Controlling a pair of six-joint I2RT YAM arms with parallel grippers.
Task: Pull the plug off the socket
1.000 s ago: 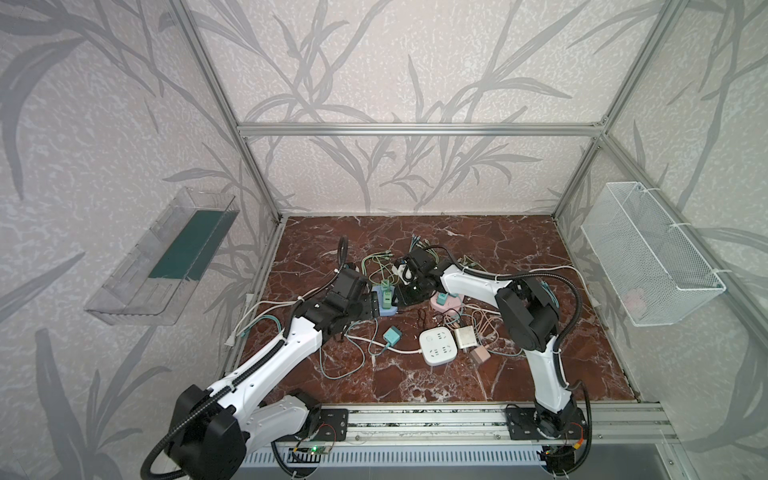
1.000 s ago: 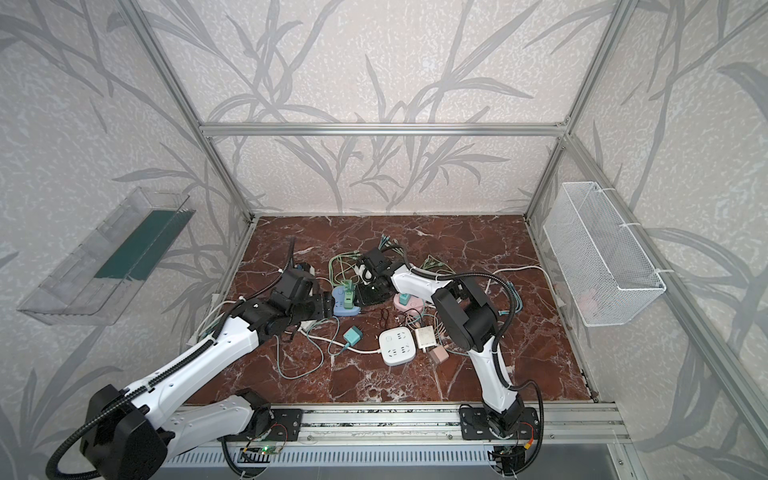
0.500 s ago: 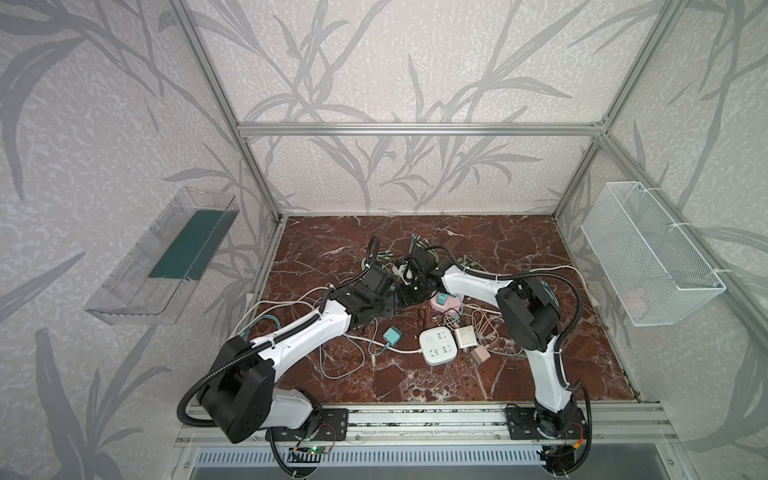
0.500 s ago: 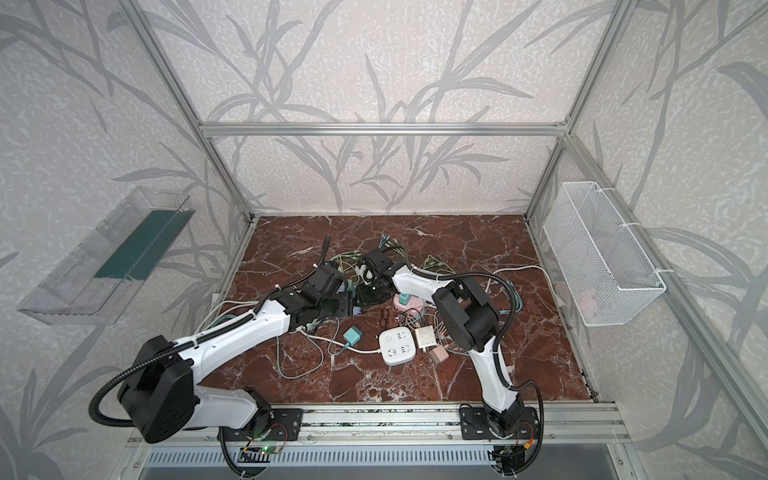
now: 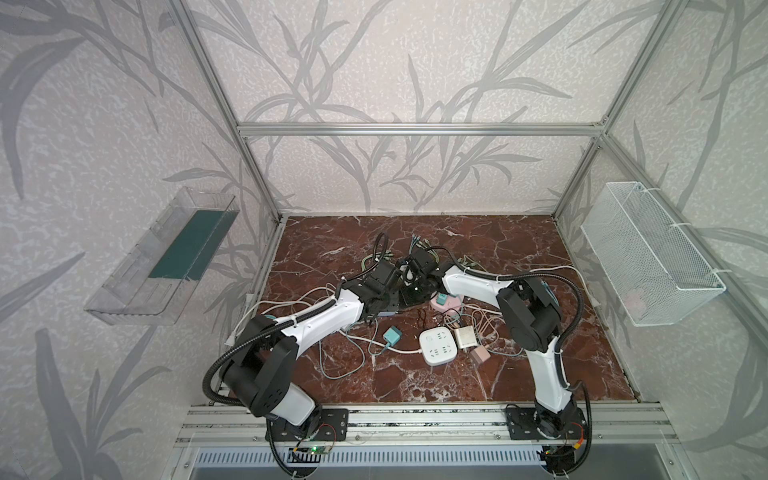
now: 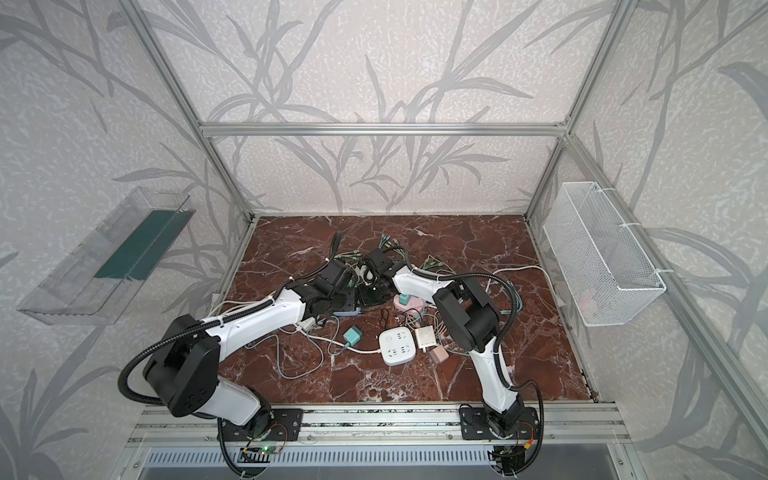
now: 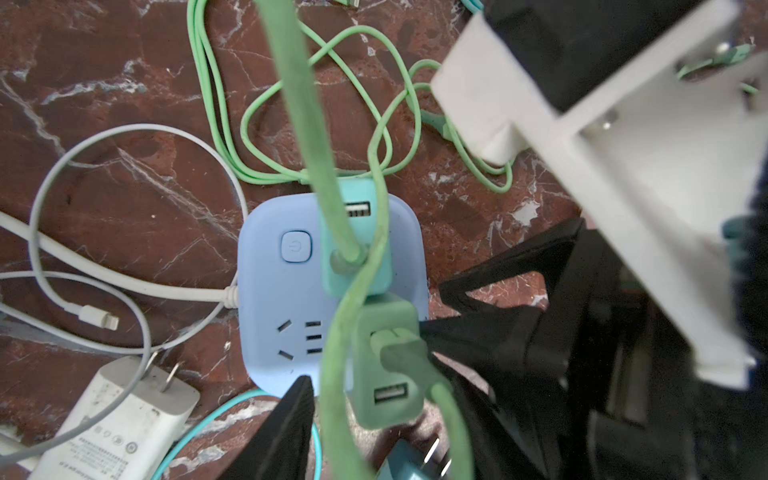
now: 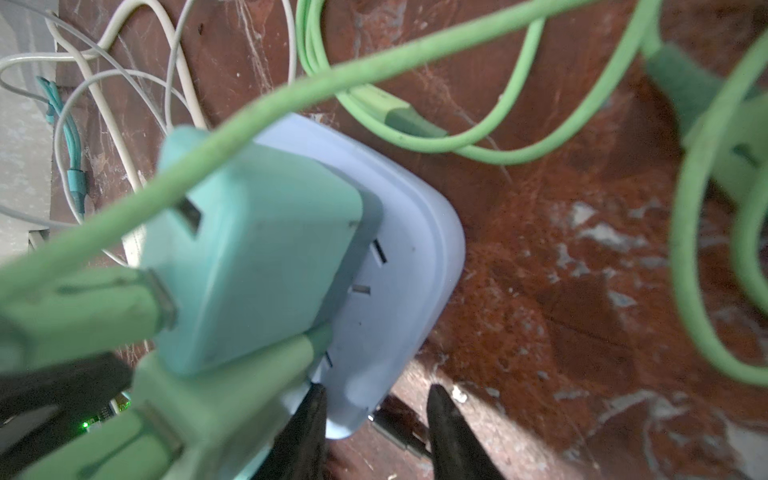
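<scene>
On the red marble counter (image 7: 124, 187), mid cable tangle: blue socket (image 7: 282, 299), with green plug (image 7: 395, 316) and teal plug (image 7: 336, 282) both seated in it. Left pincer (image 7: 386, 415) part open, fingers flanking green plug, contact unclear. Right pincer (image 8: 374, 411) part open, at socket's edge. White charger (image 7: 124, 415) loose nearby.

Power strips: three — one blue power strip (image 7: 282, 299), one white power strip (image 5: 437, 346), one pink power strip (image 5: 446, 301).
Chargers plugged into the blue strip: two — teal charger (image 7: 357, 249), green charger (image 7: 386, 361).
Loose chargers: two white chargers (image 7: 120, 419), one teal cube (image 5: 392, 335), one pink cube.
Wall bins: two — wire basket (image 5: 648, 257), clear tray (image 5: 162, 257).
</scene>
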